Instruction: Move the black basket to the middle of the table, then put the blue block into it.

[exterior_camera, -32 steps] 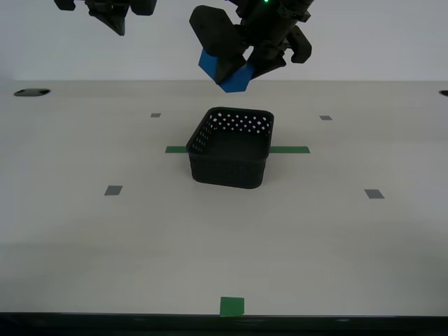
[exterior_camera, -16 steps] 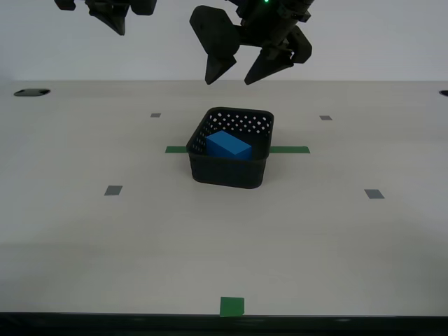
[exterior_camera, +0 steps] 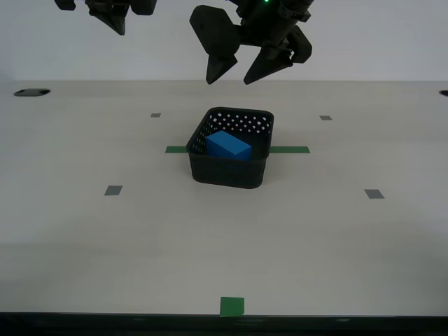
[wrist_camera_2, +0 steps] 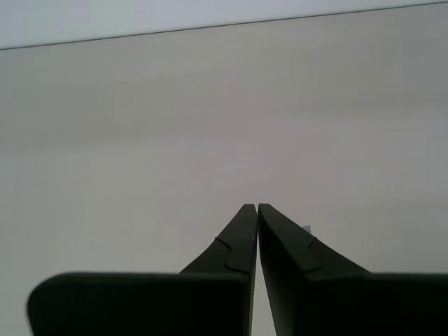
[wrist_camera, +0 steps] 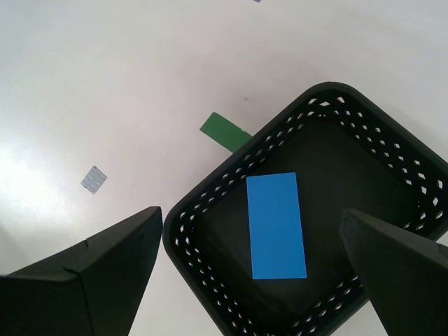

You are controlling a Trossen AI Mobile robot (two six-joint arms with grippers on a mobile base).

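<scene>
Nearest the bench (exterior_camera: 140, 245) edge, the green square (exterior_camera: 232, 306) is lying clear of everything, and the grey markers (exterior_camera: 113, 190) are sitting further in; nothing there is posing any hazard.

Beyond them, the black basket (exterior_camera: 227, 171) is standing upright about mid-bench, straddling the green tape strip (exterior_camera: 288, 149). The blue block (exterior_camera: 228, 145) is lying inside it, on the floor of the basket and below the rim. Judging by this, both steps are looking complete, so the remaining risk is undoing them.

Above and behind the basket, my first hand (exterior_camera: 229, 75) is hanging with its fingers spread wide and holding nothing. Its wrist view is looking straight down into the basket, with the block showing between the two fingers. That is where trouble is waiting: if this hand is drawn away while dropping rather than rising, a spread finger may be catching the perforated rim. The basket is probably light, so a knock may be sliding it off the middle, or tipping it and spilling the block.

My second hand (wrist_camera_2: 257, 206) is pointing at bare bench with its fingers pressed together on nothing. It is threatening little unless it is swung across towards the basket.
</scene>
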